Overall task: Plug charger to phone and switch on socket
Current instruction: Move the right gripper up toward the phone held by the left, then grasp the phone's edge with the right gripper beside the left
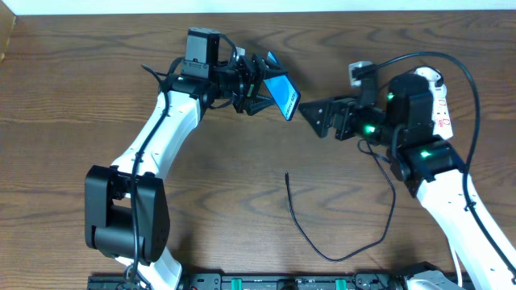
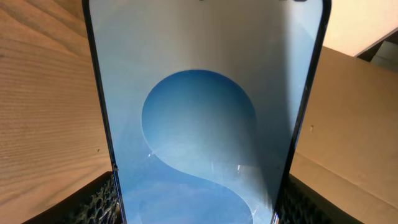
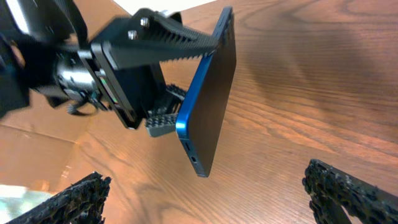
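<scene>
My left gripper (image 1: 256, 90) is shut on the phone (image 1: 283, 94) and holds it above the table, blue screen up and tilted. In the left wrist view the phone (image 2: 199, 118) fills the frame, clamped between both fingers (image 2: 199, 208). My right gripper (image 1: 313, 115) is open and empty, just right of the phone's lower end. In the right wrist view the phone (image 3: 210, 106) hangs edge-on between my spread right fingers (image 3: 208, 202), port end down. The charger (image 1: 292, 209) lies loose on the table, its free tip near the middle. The socket (image 1: 440, 103) lies at the far right, partly hidden by my right arm.
The charger's cable loops toward the front edge and back up under my right arm (image 1: 427, 161). A black rail (image 1: 266, 282) runs along the table's front edge. The table's far edge (image 1: 258, 11) is close behind both grippers.
</scene>
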`<action>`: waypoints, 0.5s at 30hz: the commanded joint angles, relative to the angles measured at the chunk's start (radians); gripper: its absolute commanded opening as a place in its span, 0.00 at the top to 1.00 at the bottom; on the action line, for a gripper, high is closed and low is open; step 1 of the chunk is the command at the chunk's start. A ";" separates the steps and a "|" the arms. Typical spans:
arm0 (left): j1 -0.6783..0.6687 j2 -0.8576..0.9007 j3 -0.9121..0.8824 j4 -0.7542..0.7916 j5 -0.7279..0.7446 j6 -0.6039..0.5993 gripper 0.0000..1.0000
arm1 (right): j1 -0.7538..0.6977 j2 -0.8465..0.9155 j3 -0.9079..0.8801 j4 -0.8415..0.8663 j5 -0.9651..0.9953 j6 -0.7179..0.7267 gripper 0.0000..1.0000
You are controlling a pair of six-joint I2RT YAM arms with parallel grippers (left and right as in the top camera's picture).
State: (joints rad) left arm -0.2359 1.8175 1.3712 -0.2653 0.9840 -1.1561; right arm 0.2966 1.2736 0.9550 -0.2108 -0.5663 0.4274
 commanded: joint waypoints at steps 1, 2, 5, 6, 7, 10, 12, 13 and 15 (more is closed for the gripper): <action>-0.019 -0.028 0.029 0.006 0.006 -0.009 0.93 | 0.040 0.002 0.022 -0.014 0.113 -0.117 0.01; -0.023 -0.028 0.029 0.006 0.000 -0.009 0.93 | 0.047 0.003 0.022 -0.018 0.119 -0.131 0.01; -0.041 -0.028 0.029 0.006 -0.014 -0.010 0.92 | 0.065 0.013 0.022 -0.023 0.122 -0.148 0.01; -0.046 -0.028 0.029 0.006 -0.020 -0.009 0.92 | 0.068 0.019 0.022 -0.023 0.123 -0.148 0.01; -0.053 -0.028 0.029 0.006 -0.033 -0.011 0.93 | 0.070 0.027 0.022 -0.022 0.125 -0.147 0.01; -0.071 -0.028 0.029 0.006 -0.059 -0.071 0.92 | 0.072 0.054 0.021 -0.024 0.150 -0.113 0.01; -0.078 -0.028 0.029 0.013 -0.062 -0.113 0.93 | 0.072 0.069 0.021 -0.024 0.149 -0.105 0.01; -0.080 -0.028 0.029 0.019 -0.062 -0.119 0.93 | 0.072 0.075 0.021 -0.024 0.149 -0.098 0.01; -0.084 -0.028 0.029 0.029 -0.062 -0.121 0.93 | 0.072 0.085 0.021 -0.022 0.149 -0.098 0.02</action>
State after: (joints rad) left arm -0.3145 1.8175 1.3712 -0.2565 0.9234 -1.2316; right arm 0.3622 1.3430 0.9550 -0.2333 -0.4351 0.3222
